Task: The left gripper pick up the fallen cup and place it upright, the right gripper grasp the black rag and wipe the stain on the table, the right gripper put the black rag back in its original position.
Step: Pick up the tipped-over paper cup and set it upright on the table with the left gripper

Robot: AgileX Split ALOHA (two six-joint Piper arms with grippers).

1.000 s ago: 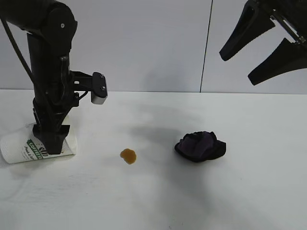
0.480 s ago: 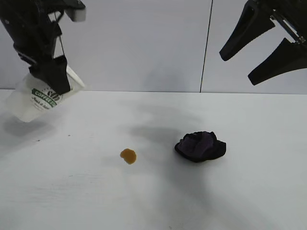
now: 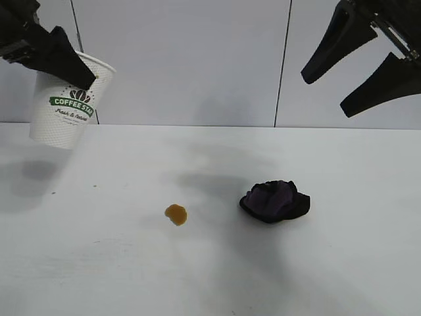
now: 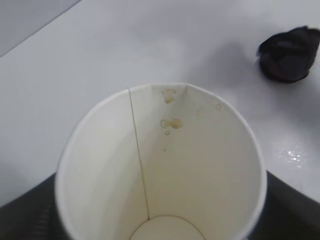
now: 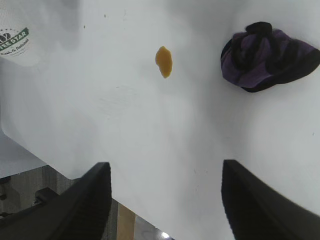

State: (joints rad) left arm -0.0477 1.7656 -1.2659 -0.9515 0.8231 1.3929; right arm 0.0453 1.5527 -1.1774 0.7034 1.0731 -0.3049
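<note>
My left gripper (image 3: 64, 66) is shut on the cup (image 3: 66, 108) and holds it high above the table's (image 3: 99, 263) far left, mouth up and slightly tilted. From the left wrist I look down into the cup (image 4: 200, 165), which has brown drips on its inner wall; dark fingers (image 4: 292, 212) flank it. The stain (image 3: 175, 214) is a small brown-orange spot near the table's middle. To its right lies the bunched black rag (image 3: 275, 201) with purple folds. My right gripper (image 3: 325, 95) hangs open high at the upper right, empty, well above the rag (image 5: 267, 57) and stain (image 5: 164, 61).
Grey wall panels with a vertical seam (image 3: 283, 62) stand behind the table. The right wrist view shows the table's edge with the floor (image 5: 127, 222) beyond it. The cup's shadow (image 3: 36, 171) falls on the table's left side.
The left gripper has lifted the cup off the table, where it lay on its side, and turned it mouth up at the upper left. The right arm has not moved.
</note>
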